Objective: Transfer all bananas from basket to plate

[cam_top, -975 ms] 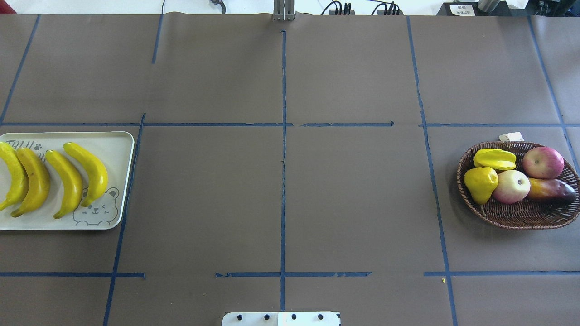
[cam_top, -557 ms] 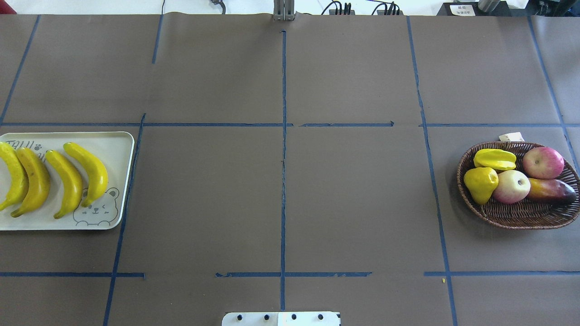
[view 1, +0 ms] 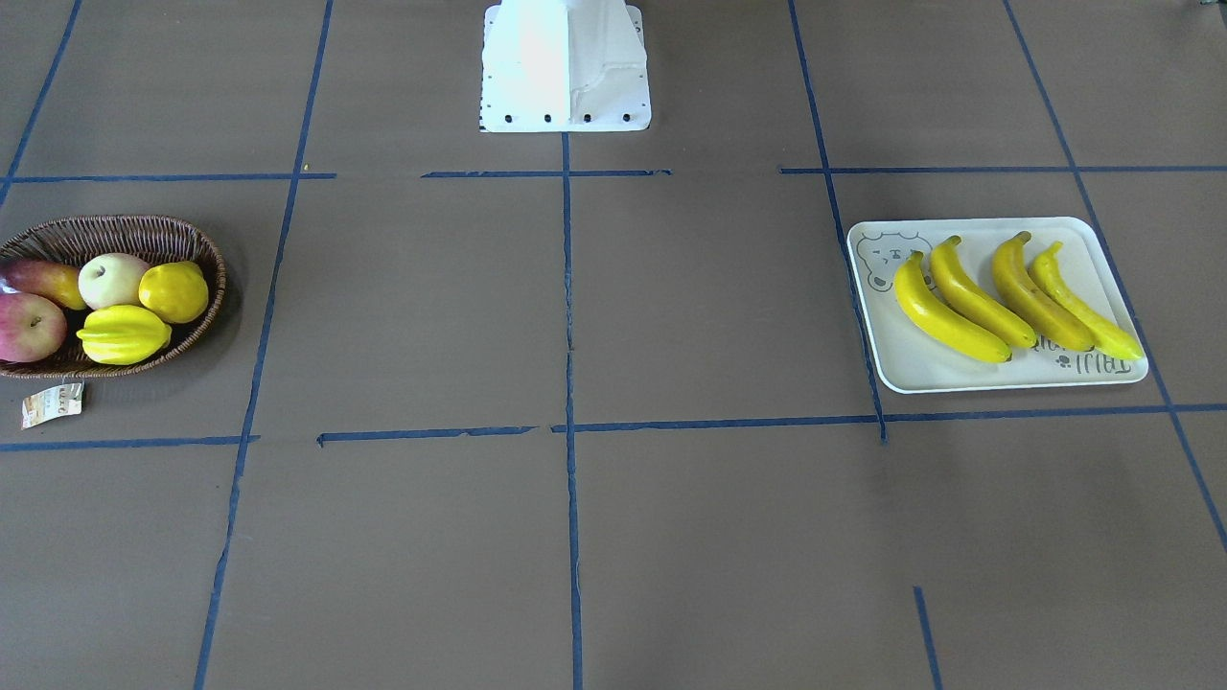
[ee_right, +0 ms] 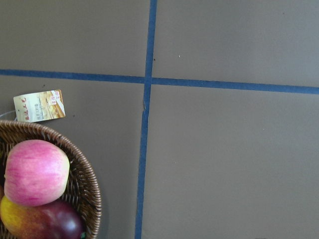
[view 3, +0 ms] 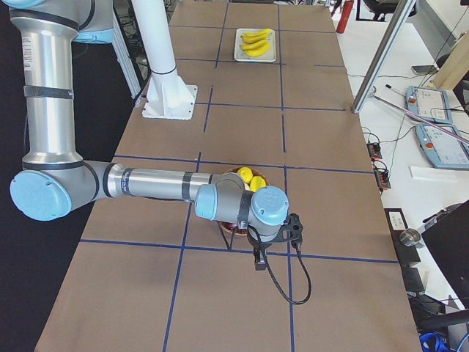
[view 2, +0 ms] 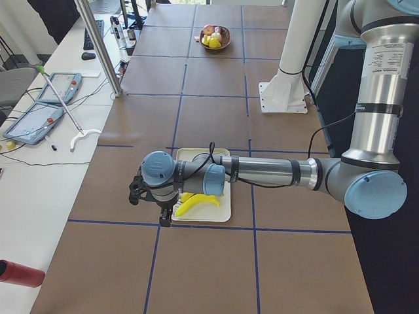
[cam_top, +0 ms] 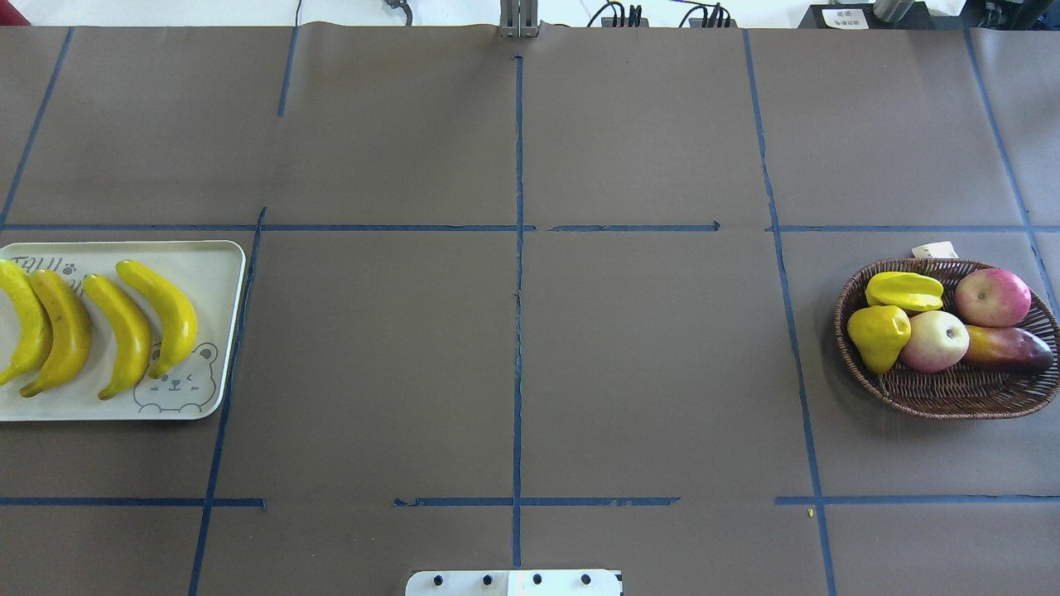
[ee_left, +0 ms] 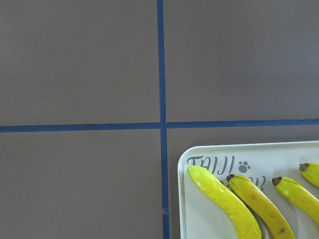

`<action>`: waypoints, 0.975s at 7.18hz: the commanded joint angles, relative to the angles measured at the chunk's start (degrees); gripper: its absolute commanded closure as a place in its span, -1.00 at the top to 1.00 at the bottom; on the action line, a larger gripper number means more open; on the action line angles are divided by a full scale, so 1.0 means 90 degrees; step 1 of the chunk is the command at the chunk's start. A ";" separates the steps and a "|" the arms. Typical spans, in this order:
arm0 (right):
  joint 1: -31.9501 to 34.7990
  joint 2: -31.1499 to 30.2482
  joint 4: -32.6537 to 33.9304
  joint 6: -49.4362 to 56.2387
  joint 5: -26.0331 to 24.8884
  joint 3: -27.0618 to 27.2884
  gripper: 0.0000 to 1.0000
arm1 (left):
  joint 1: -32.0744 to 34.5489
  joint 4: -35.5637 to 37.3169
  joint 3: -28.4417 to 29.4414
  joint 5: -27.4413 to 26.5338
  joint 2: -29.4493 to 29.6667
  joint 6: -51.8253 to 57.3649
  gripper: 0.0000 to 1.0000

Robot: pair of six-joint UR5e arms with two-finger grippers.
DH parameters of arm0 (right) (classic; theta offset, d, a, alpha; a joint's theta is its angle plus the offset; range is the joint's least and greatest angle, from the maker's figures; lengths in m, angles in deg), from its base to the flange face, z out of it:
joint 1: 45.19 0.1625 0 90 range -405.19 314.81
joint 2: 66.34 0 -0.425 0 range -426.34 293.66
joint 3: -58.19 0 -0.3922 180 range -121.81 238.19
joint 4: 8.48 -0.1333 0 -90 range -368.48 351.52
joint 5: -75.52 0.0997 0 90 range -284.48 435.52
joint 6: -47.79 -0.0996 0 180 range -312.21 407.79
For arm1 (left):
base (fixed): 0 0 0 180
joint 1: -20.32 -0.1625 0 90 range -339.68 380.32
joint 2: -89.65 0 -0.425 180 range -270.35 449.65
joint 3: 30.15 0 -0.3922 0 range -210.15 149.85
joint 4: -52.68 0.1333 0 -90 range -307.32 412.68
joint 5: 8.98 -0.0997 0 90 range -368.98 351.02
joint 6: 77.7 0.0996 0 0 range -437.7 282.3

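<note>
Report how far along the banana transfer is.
Done: all four bananas lie side by side on the plate. The basket holds only other fruit, such as a starfruit and two apples. In hand: nothing; no banana is in transit. Left: nothing visible; the job looks complete.
</note>
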 commanded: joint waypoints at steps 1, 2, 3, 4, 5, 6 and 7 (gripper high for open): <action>-0.0008 0.0026 -0.0019 -0.0610 0.0057 0.0341 1.00 | 0.0005 0.0000 -0.0007 -0.0001 -0.0002 0.0000 1.00; -0.0017 0.0026 -0.0019 -0.0621 0.0076 0.0343 1.00 | 0.0015 0.0000 -0.0017 -0.0039 -0.0002 0.0000 1.00; -0.0017 0.0026 -0.0019 -0.0621 0.0067 0.0333 1.00 | 0.0015 0.0000 -0.0008 -0.0040 0.0007 0.0000 1.00; -0.0027 0.0026 -0.0019 -0.0621 0.0067 0.0333 1.00 | 0.0015 0.0000 -0.0007 -0.0049 0.0007 0.0010 1.00; -0.0027 0.0026 -0.0019 -0.0621 0.0067 0.0333 1.00 | 0.0015 0.0000 0.0002 -0.0049 -0.0002 0.0010 1.00; -0.0027 0.0026 -0.0019 -0.0621 0.0067 0.0333 1.00 | 0.0015 0.0000 0.0012 -0.0049 -0.0002 0.0010 1.00; -0.0027 0.0035 -0.0019 -0.0611 0.0067 0.0333 1.00 | 0.0015 0.0000 0.0041 -0.0049 -0.0002 0.0020 1.00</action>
